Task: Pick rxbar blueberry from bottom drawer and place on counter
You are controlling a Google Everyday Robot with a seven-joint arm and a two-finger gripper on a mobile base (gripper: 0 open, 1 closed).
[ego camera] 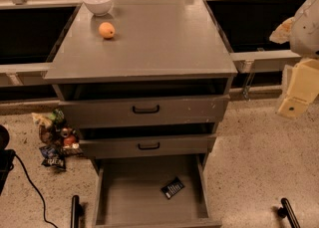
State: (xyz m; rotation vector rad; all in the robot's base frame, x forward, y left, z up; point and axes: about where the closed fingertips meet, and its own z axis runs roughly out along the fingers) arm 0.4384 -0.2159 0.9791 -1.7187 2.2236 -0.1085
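The rxbar blueberry (172,187), a small dark bar with white print, lies flat and turned at an angle on the floor of the bottom drawer (129,197), right of its middle. The drawer is pulled fully open. The counter (159,43) is the grey top of the cabinet. My gripper (298,90) is at the right edge of the view, higher than the counter. It is well above and to the right of the bar and touches nothing.
A white bowl (97,3) and an orange (106,30) sit at the counter's back left. The two upper drawers (146,109) stand slightly out. Crumpled snack wrappers (55,140) lie on the floor at the left. Black posts (76,212) (289,213) flank the open drawer.
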